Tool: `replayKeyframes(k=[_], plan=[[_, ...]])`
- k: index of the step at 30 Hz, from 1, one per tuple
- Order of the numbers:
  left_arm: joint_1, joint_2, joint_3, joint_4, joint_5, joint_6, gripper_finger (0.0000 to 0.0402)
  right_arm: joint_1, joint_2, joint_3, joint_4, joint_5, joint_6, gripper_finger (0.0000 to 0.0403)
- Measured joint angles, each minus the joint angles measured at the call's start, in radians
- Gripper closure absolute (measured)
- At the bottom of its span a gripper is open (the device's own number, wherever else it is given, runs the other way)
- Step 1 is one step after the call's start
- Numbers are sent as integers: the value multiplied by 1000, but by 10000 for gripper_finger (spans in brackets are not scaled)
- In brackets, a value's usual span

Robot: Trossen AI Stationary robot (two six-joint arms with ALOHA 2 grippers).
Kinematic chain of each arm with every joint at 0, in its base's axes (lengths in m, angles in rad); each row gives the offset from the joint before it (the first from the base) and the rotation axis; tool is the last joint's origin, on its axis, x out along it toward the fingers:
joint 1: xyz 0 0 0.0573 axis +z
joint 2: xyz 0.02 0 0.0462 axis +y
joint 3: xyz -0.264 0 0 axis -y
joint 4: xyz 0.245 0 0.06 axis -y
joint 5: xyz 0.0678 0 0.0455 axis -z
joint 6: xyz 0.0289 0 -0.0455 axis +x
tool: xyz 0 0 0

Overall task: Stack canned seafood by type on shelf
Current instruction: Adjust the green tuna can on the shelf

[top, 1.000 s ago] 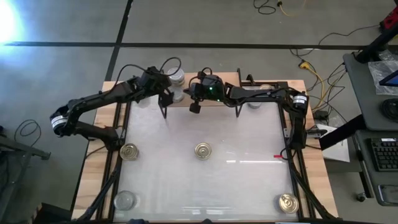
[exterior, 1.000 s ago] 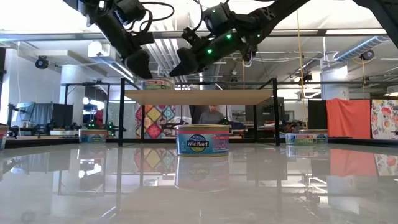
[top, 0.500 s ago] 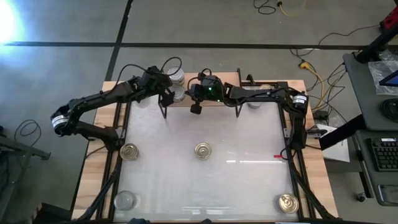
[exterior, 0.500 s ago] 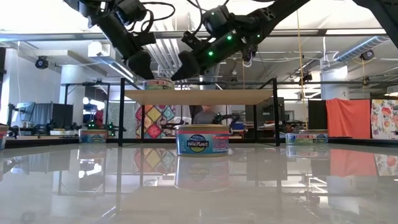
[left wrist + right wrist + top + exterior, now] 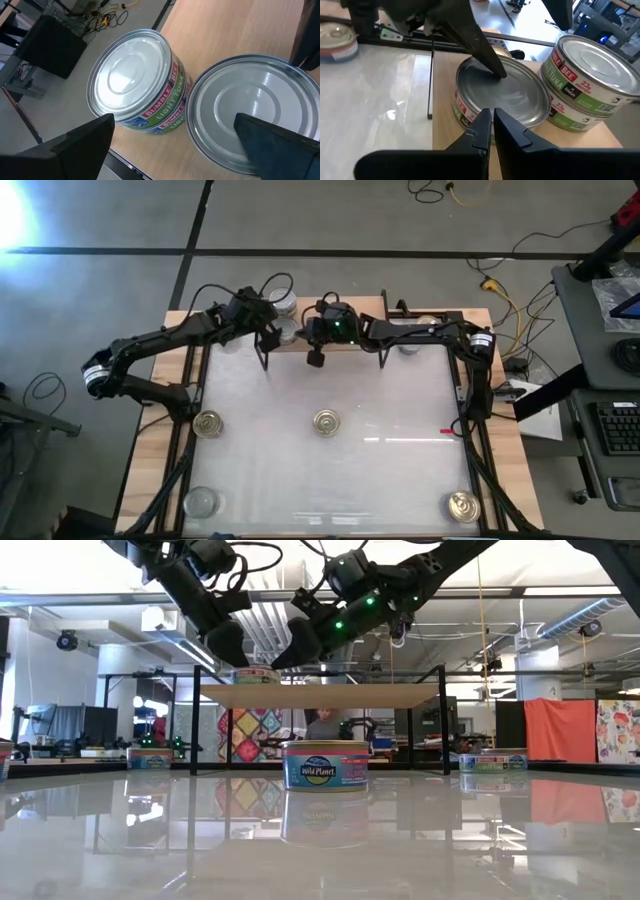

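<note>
The shelf [image 5: 320, 695] stands at the table's far side. On its left part a stack of two silver-topped green-label tins [image 5: 132, 80] [image 5: 592, 65] stands beside a single silver-topped tin [image 5: 250, 110] [image 5: 500, 92] on the near side. My left gripper [image 5: 172, 122] [image 5: 268, 328] is open above them, one finger over the single tin's lid. My right gripper [image 5: 490, 116] [image 5: 316, 352] is shut, its tips at that tin's near rim. My left gripper comes slanting down from the table's left. One fingertip [image 5: 497, 70] stands on or just over the single tin's lid [image 5: 512, 90]; I cannot tell whether it touches. My right gripper's shut fingertips [image 5: 482, 122] stand by the tin's near rim [image 5: 470, 112]; I cannot tell whether they touch.
Gold-topped tins stand on the white table at its left [image 5: 208, 423], middle [image 5: 326, 421] and near right corner [image 5: 462, 505]; a silver-topped one [image 5: 200, 502] is at the near left corner. Another tin [image 5: 410, 340] stands by the shelf's right end. A person shows beyond the table.
My right gripper has wavered slightly above the shelf's near left part and stayed shut. The tins on the shelf have stayed where they were.
</note>
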Motion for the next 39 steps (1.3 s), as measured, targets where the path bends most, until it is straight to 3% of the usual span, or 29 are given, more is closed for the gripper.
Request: replayKeyframes(k=[8, 14, 24, 39], plan=[[-1, -6, 0, -8, 1, 3, 2, -27, -11, -1, 3, 106, -6, 390], [-1, -6, 0, -5, 0, 17, 2, -42, 37, -3, -1, 96, 52, 390], [0, -7, 0, -8, -7, 24, 2, -36, 36, -2, 18, 33, 58, 390], [0, -14, -1, -9, -7, 23, 2, -36, 19, -2, 10, 25, 59, 390]])
